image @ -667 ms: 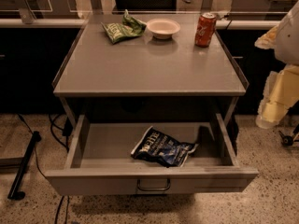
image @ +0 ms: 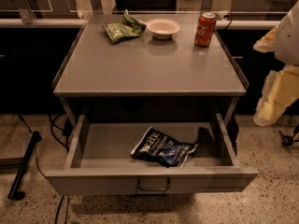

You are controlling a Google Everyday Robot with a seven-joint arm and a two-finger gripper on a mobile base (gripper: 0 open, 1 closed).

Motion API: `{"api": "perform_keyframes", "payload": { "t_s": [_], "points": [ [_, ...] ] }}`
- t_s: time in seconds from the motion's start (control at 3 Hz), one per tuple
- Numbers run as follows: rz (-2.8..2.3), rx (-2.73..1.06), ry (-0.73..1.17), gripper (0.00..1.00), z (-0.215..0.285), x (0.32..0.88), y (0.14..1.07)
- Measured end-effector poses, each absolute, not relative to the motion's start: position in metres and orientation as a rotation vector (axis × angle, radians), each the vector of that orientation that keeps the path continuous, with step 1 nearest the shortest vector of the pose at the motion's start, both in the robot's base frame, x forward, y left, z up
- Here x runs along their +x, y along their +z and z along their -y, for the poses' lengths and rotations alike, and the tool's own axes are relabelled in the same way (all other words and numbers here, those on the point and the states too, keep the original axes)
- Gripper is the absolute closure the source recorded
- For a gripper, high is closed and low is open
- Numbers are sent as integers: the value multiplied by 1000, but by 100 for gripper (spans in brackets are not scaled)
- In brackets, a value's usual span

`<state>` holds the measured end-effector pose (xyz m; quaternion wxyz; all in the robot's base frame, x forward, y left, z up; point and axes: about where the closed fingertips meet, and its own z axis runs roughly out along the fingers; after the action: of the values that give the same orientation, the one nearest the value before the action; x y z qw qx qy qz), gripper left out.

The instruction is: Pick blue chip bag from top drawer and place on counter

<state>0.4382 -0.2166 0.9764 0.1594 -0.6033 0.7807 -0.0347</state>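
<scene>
Camera view: the blue chip bag (image: 162, 147) is seen lying flat in the open top drawer (image: 93, 183), long axis left-to-right, below and left of the gripper (image: 273, 99), which is held off the counter's (image: 149, 64) right edge, its state not discernible.

Dim warm light from above — sheen on counter (image: 149, 64), dark shadow beneath; gripper (image: 273, 101) pale at rt edge.
</scene>
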Motion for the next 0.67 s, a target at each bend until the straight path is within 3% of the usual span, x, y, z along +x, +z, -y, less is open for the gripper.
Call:
{"api": "perform_keyframes", "payload": {
  "t_s": [0.67],
  "points": [
    [-2207,-1659,-44,59,202,449,957]
  ]
}}
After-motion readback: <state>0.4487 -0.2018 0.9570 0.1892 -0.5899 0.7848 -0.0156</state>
